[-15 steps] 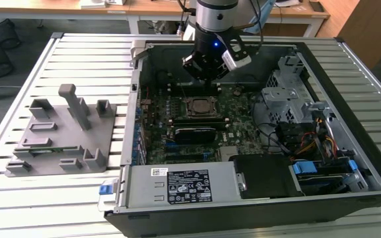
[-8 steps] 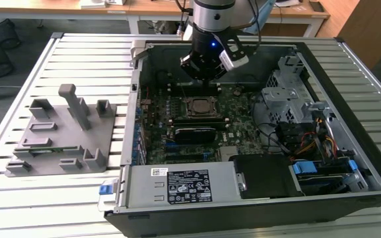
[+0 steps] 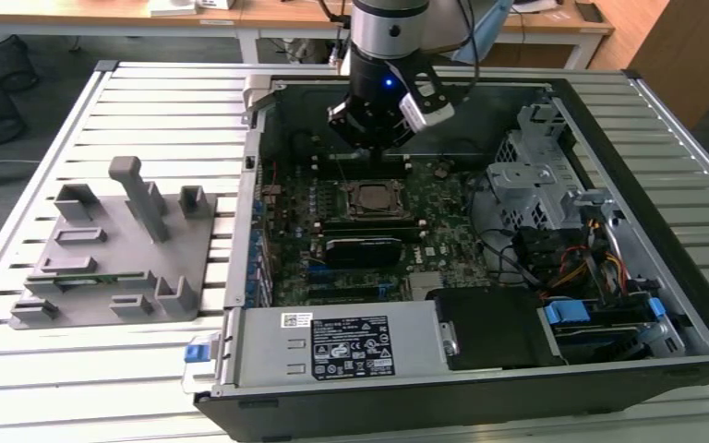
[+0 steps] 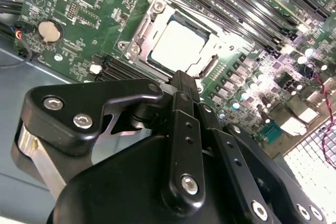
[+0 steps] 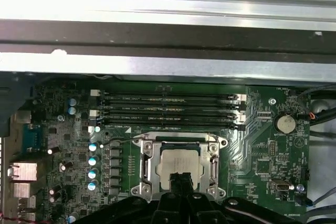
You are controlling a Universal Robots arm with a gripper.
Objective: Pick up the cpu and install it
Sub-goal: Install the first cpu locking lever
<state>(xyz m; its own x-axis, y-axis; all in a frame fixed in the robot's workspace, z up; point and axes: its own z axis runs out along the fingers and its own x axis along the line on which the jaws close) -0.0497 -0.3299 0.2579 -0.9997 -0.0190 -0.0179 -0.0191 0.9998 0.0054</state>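
The cpu [image 3: 371, 197] lies flat in the square socket frame [image 3: 371, 214] on the green motherboard [image 3: 447, 235] inside the open computer case. Its silver-grey top shows in both wrist views [image 4: 181, 43] [image 5: 181, 162], with the metal frame [image 5: 147, 166] around it. My gripper [image 3: 368, 146] hangs above the board, just beyond the socket toward the case's back wall. Its black fingers [image 4: 184, 85] meet at one tip [image 5: 180, 180] with nothing between them, so the gripper [image 4: 184, 77] is shut and apart from the cpu.
Several memory slots [image 5: 168, 111] run beside the socket, and a coin battery [image 5: 286, 123] sits near them. A grey drive cage [image 3: 539, 175] and cables fill the exterior view's right. A power supply [image 3: 336, 341] lies at the front. A grey fixture block [image 3: 121, 249] stands outside the case.
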